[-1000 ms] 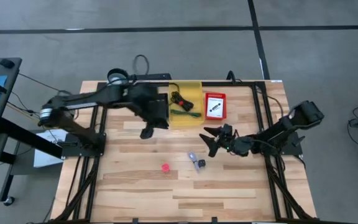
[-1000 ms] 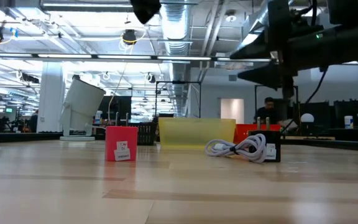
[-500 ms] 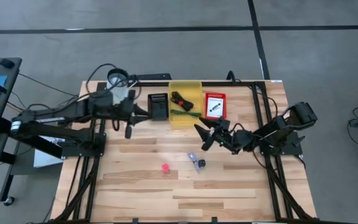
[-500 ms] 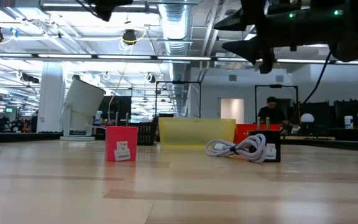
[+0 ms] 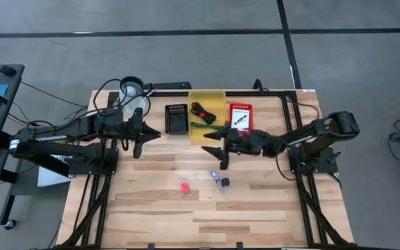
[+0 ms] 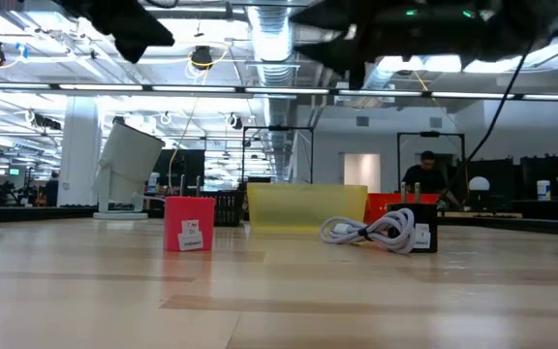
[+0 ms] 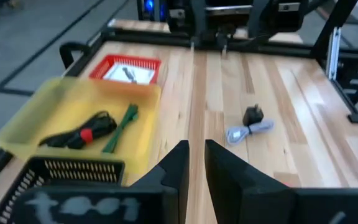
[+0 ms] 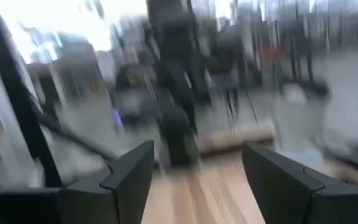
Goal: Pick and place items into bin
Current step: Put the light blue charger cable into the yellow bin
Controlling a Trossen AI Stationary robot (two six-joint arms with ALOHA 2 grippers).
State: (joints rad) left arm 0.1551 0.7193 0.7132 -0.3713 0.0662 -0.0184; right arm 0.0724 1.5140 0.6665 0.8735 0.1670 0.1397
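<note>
The left gripper has pulled back from the bin, fingers nearly together and empty. The right gripper, fingers apart, has swung toward the bin's near edge. The cable and stick lie inside the bin; the grey part and cube probably come next.

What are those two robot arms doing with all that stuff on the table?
They are tidying small things into the see-through yellow bin at the far edge of the wooden table. A black coiled cable and a green stick already lie inside it. The right gripper hangs open and empty above the table, near the bin. The left gripper hovers nearly shut, holding nothing, beside a black slotted box. A small pink-red cube and a white cable with a black plug wait on the table.
</note>
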